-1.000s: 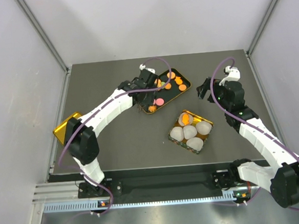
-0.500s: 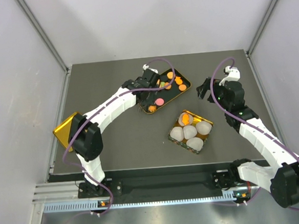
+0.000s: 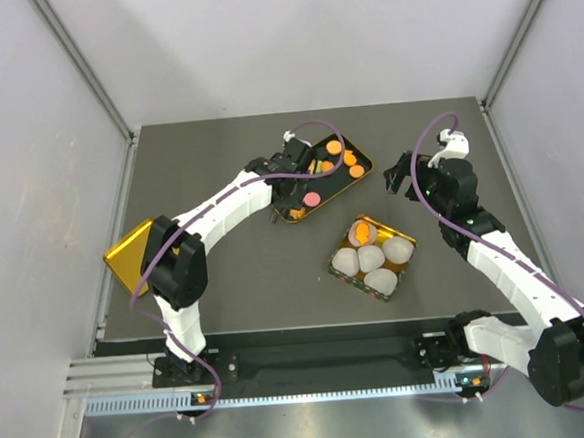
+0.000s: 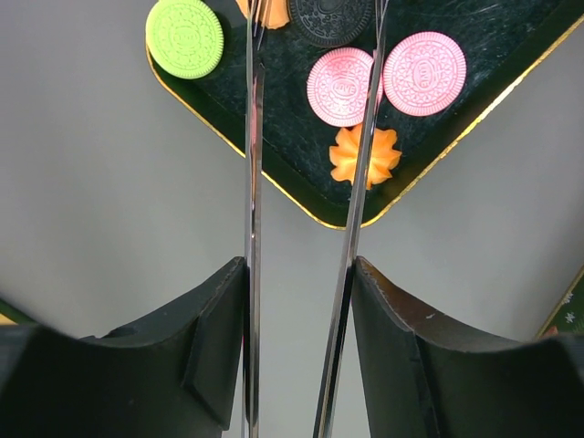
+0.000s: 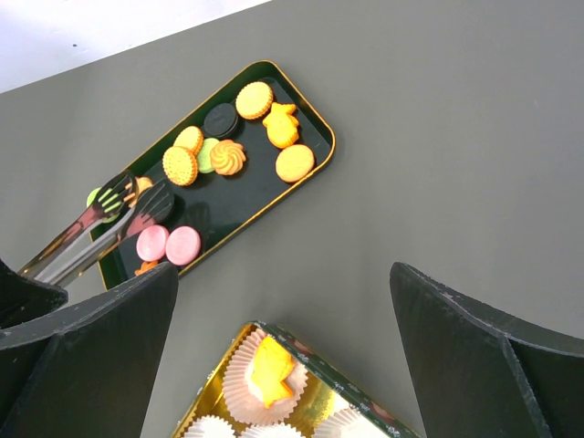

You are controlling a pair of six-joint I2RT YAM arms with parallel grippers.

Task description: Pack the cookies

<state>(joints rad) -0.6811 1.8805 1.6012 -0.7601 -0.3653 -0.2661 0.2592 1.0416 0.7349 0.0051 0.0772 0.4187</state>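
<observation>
The cookies lie on a black gold-rimmed tray (image 3: 366, 164): orange ones (image 5: 255, 99), two pink ones (image 4: 424, 73), a green one (image 4: 185, 38), an orange flower-shaped one (image 4: 376, 151) and dark ones (image 4: 330, 18). My left gripper (image 3: 286, 164) is shut on metal tongs (image 4: 254, 182). The tong blades are spread and reach over the tray's near corner, on either side of a dark cookie. The tongs also show in the right wrist view (image 5: 91, 233). My right gripper (image 3: 401, 174) is open and empty above the table, to the right of the tray.
A gold-lined box (image 3: 403, 261) holds several white paper cups (image 3: 372, 258); one cup holds an orange star cookie (image 5: 266, 360). A gold lid (image 3: 129, 255) lies at the table's left edge.
My left gripper has shifted a little to the right with the tongs, further over the tray. The right arm has not moved.
</observation>
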